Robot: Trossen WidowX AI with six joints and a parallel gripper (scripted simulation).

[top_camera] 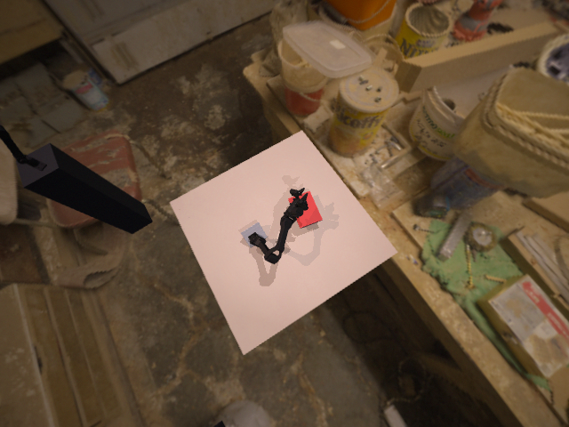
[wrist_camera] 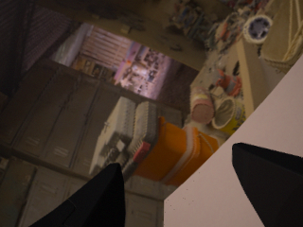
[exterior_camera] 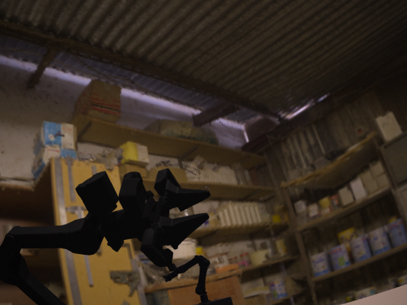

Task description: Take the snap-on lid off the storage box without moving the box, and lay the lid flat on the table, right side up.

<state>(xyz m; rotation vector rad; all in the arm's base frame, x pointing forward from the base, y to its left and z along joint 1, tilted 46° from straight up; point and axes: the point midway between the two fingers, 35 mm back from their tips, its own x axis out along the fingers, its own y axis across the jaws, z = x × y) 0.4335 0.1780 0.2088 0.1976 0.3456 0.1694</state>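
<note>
The storage box (top_camera: 312, 212) shows in the top view as a red rectangle on the pale table (top_camera: 220, 276) (wrist_camera: 279, 125), right of the middle. From this height I cannot tell the lid apart from the box body. The arm covers the box's upper left part. My gripper (top_camera: 304, 191) (exterior_camera: 208, 204) (wrist_camera: 178, 165) is partly open, with nothing between its fingers. It is above the table, by the box's far end in the top view, and points sideways rather than down. The box does not show in the wrist view or in the exterior view.
The arm's base stands on a blue-grey plate (top_camera: 258, 228) left of the box. A long dark block (top_camera: 92, 186) with a small black arm on it shows at the left of the top view. A cluttered workbench and shelves appear in the background.
</note>
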